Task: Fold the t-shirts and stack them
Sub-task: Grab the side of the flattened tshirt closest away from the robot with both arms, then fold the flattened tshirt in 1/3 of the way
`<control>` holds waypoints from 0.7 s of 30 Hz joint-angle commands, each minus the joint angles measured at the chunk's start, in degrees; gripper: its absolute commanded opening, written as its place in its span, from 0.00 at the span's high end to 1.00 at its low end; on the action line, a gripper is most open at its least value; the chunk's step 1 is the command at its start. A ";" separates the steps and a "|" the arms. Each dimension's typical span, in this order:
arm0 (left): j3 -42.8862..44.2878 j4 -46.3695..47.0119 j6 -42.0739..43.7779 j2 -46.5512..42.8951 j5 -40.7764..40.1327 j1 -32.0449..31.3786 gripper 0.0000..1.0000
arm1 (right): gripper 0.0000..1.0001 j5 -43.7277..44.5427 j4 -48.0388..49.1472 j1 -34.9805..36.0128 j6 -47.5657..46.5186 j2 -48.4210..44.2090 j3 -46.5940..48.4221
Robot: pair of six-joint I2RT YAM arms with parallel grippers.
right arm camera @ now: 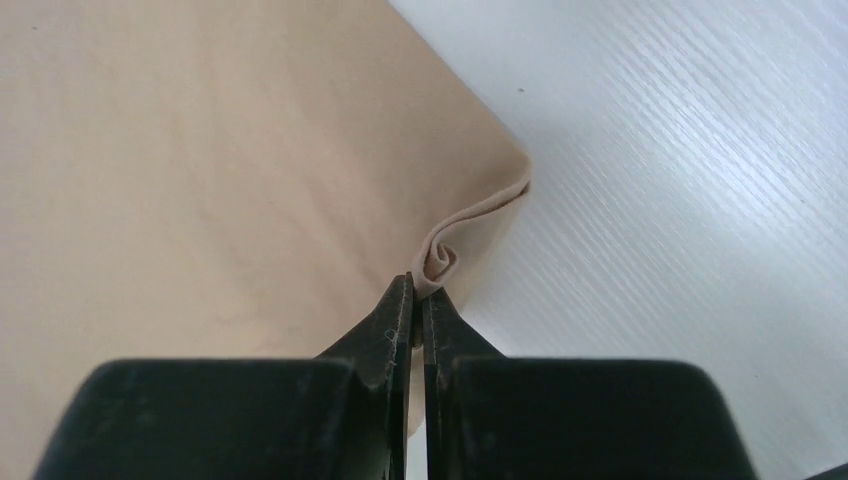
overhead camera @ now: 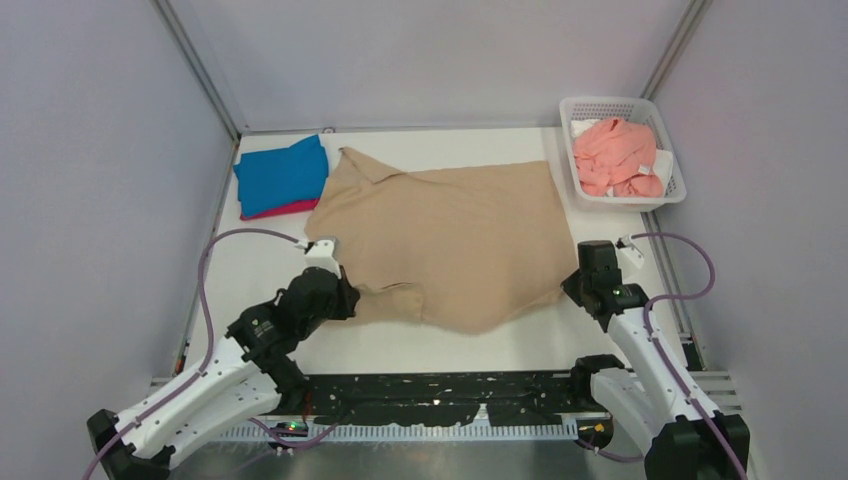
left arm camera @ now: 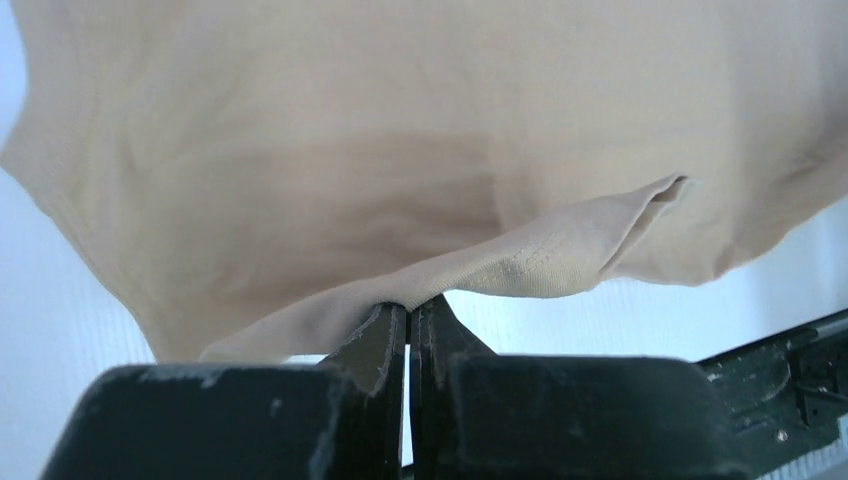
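Note:
A tan-beige t-shirt (overhead camera: 450, 235) lies spread across the middle of the table. My left gripper (overhead camera: 347, 297) is shut on its near left sleeve hem (left arm camera: 470, 275). My right gripper (overhead camera: 572, 283) is shut on its near right corner, where the cloth curls (right arm camera: 438, 262). A folded bright blue t-shirt (overhead camera: 282, 172) lies on a magenta-red one (overhead camera: 290, 209) at the back left. A salmon pink t-shirt (overhead camera: 618, 156) is crumpled in the white mesh basket (overhead camera: 677, 190) at the back right.
The white table (overhead camera: 270, 270) shows bare at the left, front and right of the tan shirt. Grey walls enclose the table on three sides. A black rail (overhead camera: 450, 390) runs along the near edge between the arm bases.

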 commanded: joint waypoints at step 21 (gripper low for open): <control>5.83 28.44 16.04 18.62 1.86 18.20 1.00 | 0.95 1.72 23.08 -0.24 -2.14 17.52 12.38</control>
